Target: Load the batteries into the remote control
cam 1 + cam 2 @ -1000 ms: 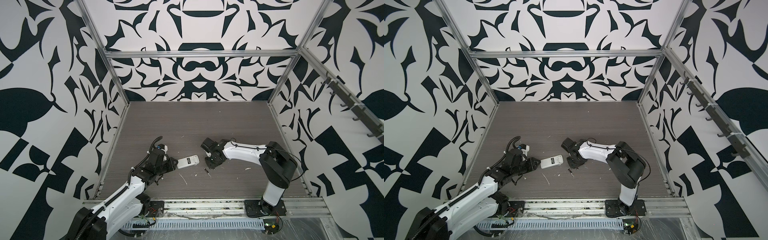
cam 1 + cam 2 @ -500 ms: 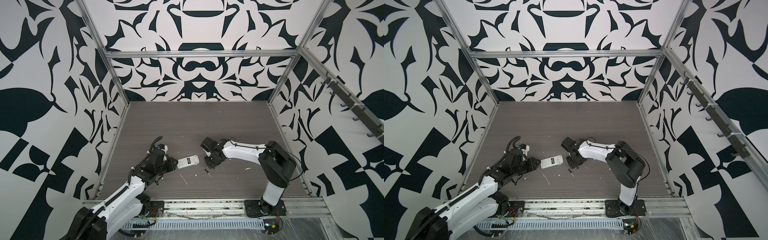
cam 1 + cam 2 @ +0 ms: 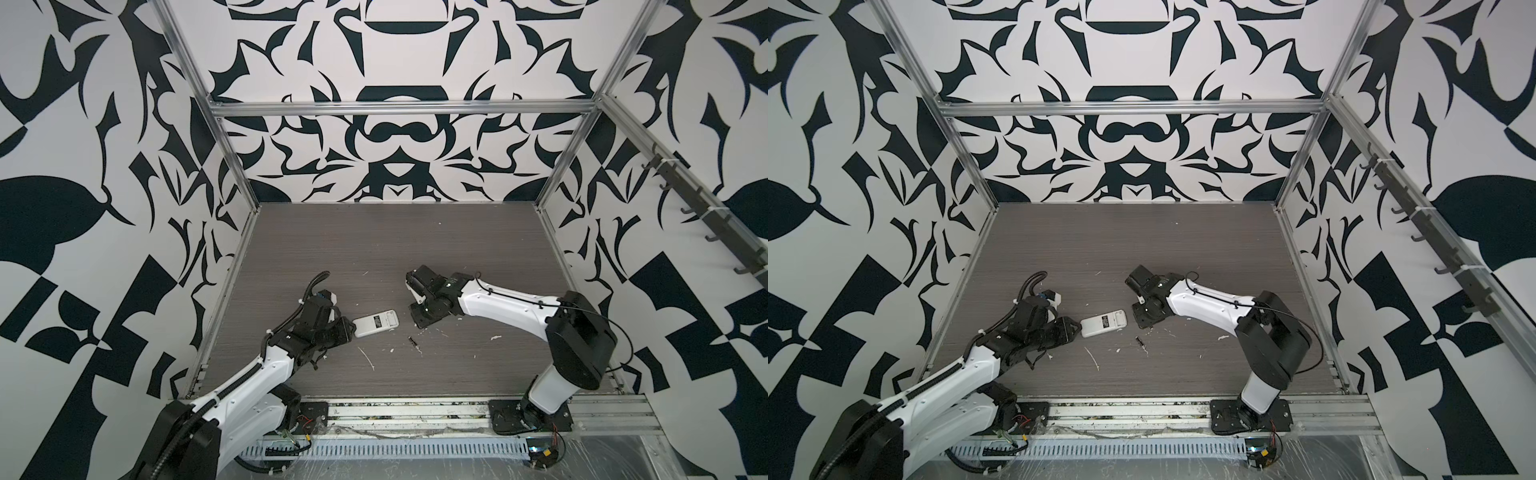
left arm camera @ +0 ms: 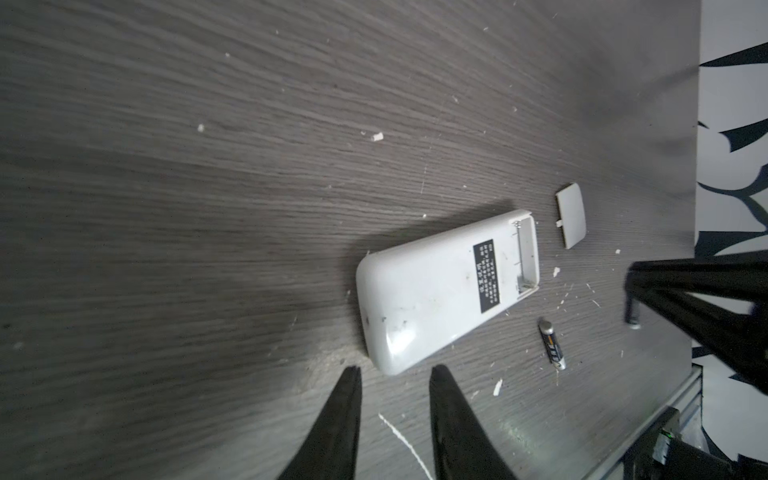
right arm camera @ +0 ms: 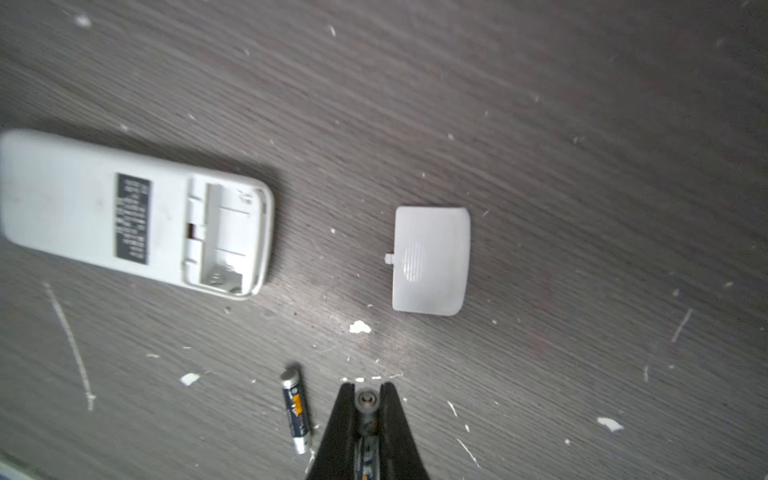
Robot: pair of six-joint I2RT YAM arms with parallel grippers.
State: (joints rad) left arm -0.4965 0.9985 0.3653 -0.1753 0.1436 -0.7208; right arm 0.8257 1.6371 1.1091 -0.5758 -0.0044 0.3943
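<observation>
The remote control (image 3: 375,323) (image 3: 1104,323) lies back up on the table, black label showing. Its battery bay (image 5: 226,237) is uncovered and empty in the right wrist view. One of the batteries (image 5: 296,411) (image 4: 552,344) (image 3: 413,341) lies loose on the table near the remote's open end. My right gripper (image 5: 368,388) (image 3: 417,322) is shut on the other battery (image 5: 368,401), held lengthwise between the fingers just above the table. Just short of the remote's closed end (image 4: 386,353), my left gripper (image 4: 392,370) (image 3: 347,328) is open with nothing in it.
The small loose white cover plate (image 5: 430,259) (image 4: 571,216) lies flat beside the remote's open end. White flecks and a long thin white scrap (image 3: 368,359) are scattered over the dark wood table (image 3: 415,249). Patterned walls and metal frame rails enclose the table.
The right gripper's jaws have drawn closer together around the battery. The right gripper has risen a little, while the left gripper and the remote stay where they were.
</observation>
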